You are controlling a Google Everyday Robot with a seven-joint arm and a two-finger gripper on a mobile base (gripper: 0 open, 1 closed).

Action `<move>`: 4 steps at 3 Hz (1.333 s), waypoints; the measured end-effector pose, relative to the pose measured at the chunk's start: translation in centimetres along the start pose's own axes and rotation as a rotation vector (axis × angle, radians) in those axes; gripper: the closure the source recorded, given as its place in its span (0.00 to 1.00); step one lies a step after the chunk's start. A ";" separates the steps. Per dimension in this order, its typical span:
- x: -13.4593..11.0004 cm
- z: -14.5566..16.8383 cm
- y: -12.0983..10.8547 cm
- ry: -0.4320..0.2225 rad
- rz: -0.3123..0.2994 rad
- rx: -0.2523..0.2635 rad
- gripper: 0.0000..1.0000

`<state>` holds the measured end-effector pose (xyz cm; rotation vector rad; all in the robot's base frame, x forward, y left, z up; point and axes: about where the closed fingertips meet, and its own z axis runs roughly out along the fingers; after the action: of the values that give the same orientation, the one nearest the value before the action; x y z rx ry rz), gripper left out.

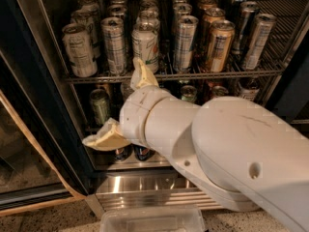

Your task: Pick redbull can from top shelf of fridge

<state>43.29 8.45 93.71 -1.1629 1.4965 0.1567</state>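
The fridge (pixel 53 105) stands open in front of me. Its top shelf (pixel 222 73), a chrome wire rack, carries several rows of tall cans. The redbull can (pixel 185 42) is a slim silver can with blue-grey panels in the front row, right of centre. A similar slim silver can (pixel 114 45) stands further left. My gripper (pixel 112 102) is open and empty, in front of the rack's front rail. One cream finger (pixel 143 76) reaches up before the white can with the green-red logo (pixel 146 42). The other finger (pixel 104 138) points down-left. The gripper is left of and below the redbull can, touching no can.
A wider white can with black text (pixel 78 50) stands at the front left. Gold cans (pixel 218 45) stand right of the redbull can. Shorter cans (pixel 100 105) sit on the lower rack. The glass door (pixel 24 144) is at left. A clear plastic tray (pixel 154 219) lies below the ribbed steel base panel (pixel 145 187).
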 end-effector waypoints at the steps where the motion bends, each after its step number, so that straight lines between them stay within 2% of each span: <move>1: -2.1 0.7 -6.6 -0.082 0.102 0.167 0.00; 2: -1.1 -2.4 -15.7 -0.116 0.217 0.377 0.00; 3: 2.0 -3.8 -17.3 -0.082 0.267 0.437 0.00; 4: 2.0 -3.8 -17.3 -0.082 0.267 0.437 0.00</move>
<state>53.47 -3.74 101.84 -0.6010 1.5136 0.0525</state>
